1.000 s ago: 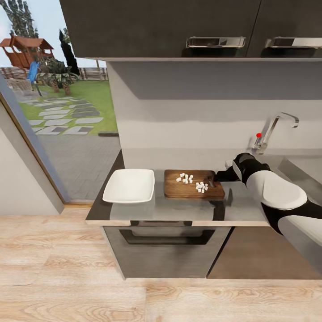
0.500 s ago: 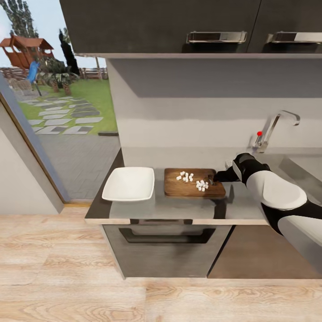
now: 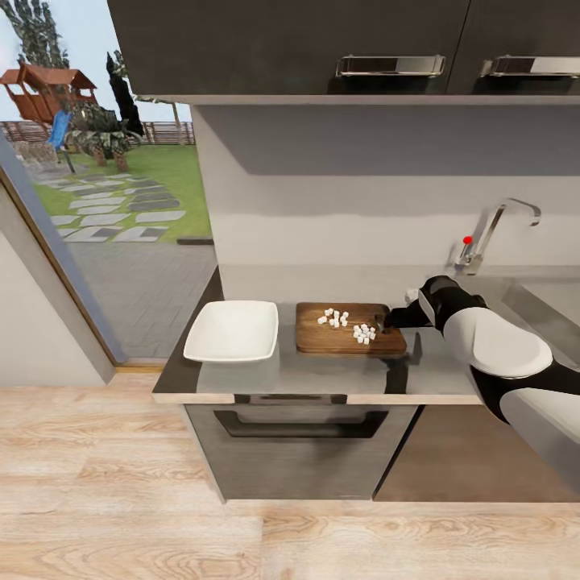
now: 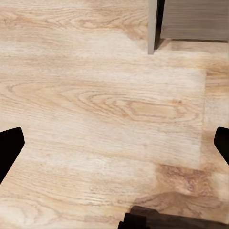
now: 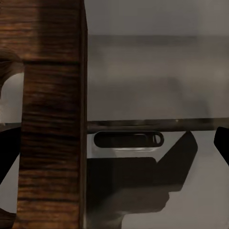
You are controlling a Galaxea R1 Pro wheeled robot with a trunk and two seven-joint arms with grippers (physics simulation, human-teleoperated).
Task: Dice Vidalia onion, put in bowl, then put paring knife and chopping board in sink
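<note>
the long smooth grey steel-look table runs across the middle of the head view, with a thin pale edge strip along its front, a dark oven front beneath it and pale wood-grain plank floor filling the lower part of the frame. dark flat wall cabinets with chrome bar handles hang across the top, above a plain light grey wall, and at the upper left a tall glass door looks out on lawn and stepping stones. left of centre on the table sits the glossy shallow white bowl, square with rounded corners. just beside it, to the right, lies the rectangular mid-brown wooden chopping board with rounded corners, carrying the tiny white cubes of diced onion in two loose clusters. at the right, the curved chrome tap with a red knob stands over the matte grey steel sink, mostly hidden behind the white-and-black right arm. the right hand reaches to the board's right end; whether it is spread or pinching something cannot be told. in the right wrist view the board's dark grained edge stands close up. the left hand is spread wide, its dark fingertips at opposite edges of its wrist view over bare plank floor.
</note>
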